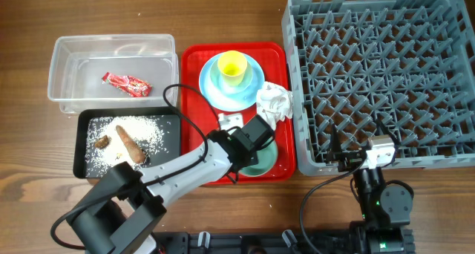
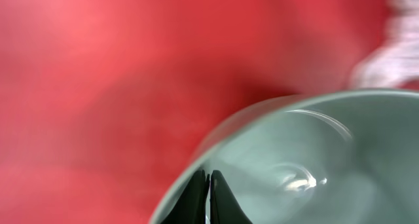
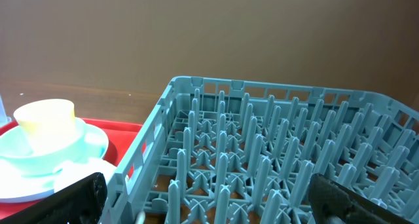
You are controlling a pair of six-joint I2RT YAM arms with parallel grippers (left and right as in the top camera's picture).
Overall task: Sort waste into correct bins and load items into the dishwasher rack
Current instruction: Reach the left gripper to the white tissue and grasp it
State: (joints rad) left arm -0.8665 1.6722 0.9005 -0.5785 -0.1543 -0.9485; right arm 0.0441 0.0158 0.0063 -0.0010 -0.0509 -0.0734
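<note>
The green bowl [image 2: 314,152] looks like light, stiff, slick plastic, so take it by the thin rim, which your left gripper [image 2: 208,188] pinches tight.

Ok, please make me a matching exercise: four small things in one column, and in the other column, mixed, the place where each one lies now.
Things
1. red wrapper
2. carrot-shaped piece
3. yellow cup
4. crumpled napkin

Places
A. in the light blue bowl
B. directly on the red tray
C. in the clear tub
D. in the black tray

Pairs: 1-C, 2-D, 3-A, 4-B
</note>
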